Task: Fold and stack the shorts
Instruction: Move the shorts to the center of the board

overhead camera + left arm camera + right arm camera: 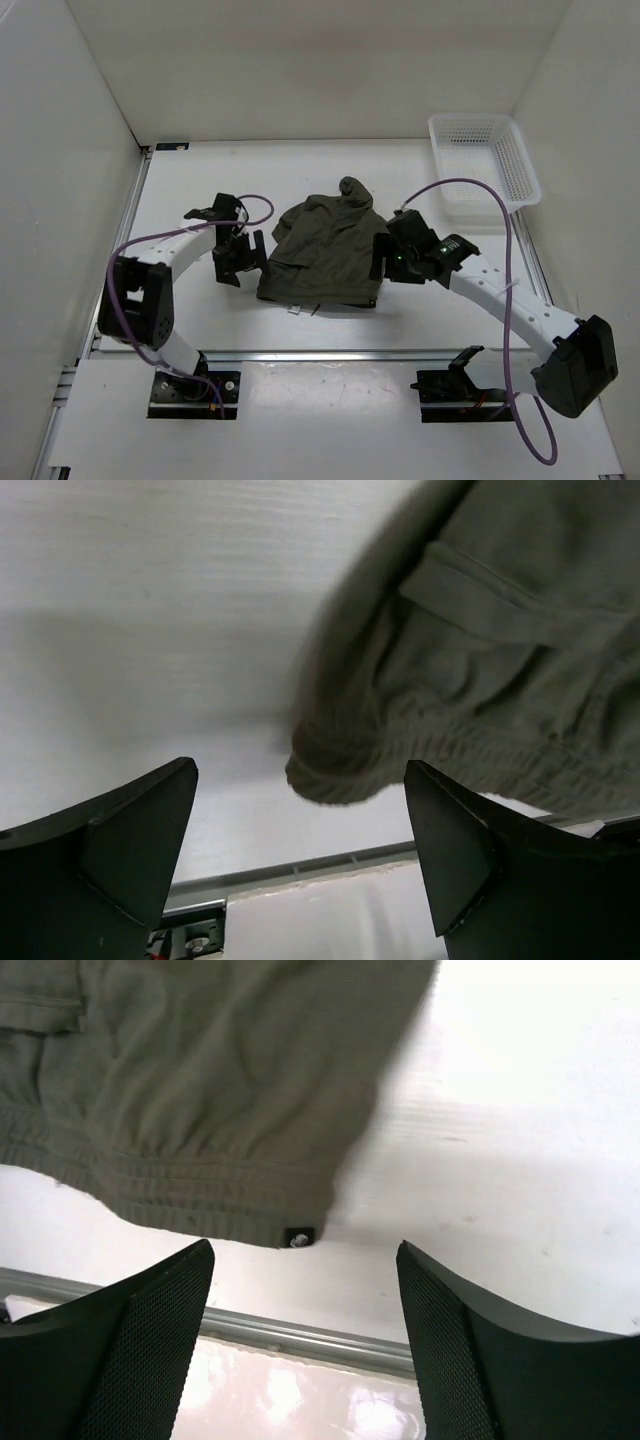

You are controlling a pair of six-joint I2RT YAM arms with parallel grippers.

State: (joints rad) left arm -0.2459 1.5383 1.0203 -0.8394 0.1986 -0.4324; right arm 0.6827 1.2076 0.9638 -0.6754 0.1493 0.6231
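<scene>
The dark olive-green shorts (322, 252) lie crumpled in the middle of the table, waistband toward the near edge. My left gripper (240, 262) is open and empty just left of the shorts' near-left corner. In the left wrist view the waistband corner (335, 775) lies just beyond the gap between the fingers (130, 840). My right gripper (380, 262) is open and empty at the shorts' near-right corner. In the right wrist view the ribbed waistband (190, 1195) ends in a small black tab (298, 1237) just beyond the gap between the mesh-padded fingers (150, 1330).
A white basket (483, 165) stands at the back right. A metal rail (330, 355) runs along the table's near edge and shows in both wrist views (300, 1335). White walls (60, 150) enclose the table on the left, back and right.
</scene>
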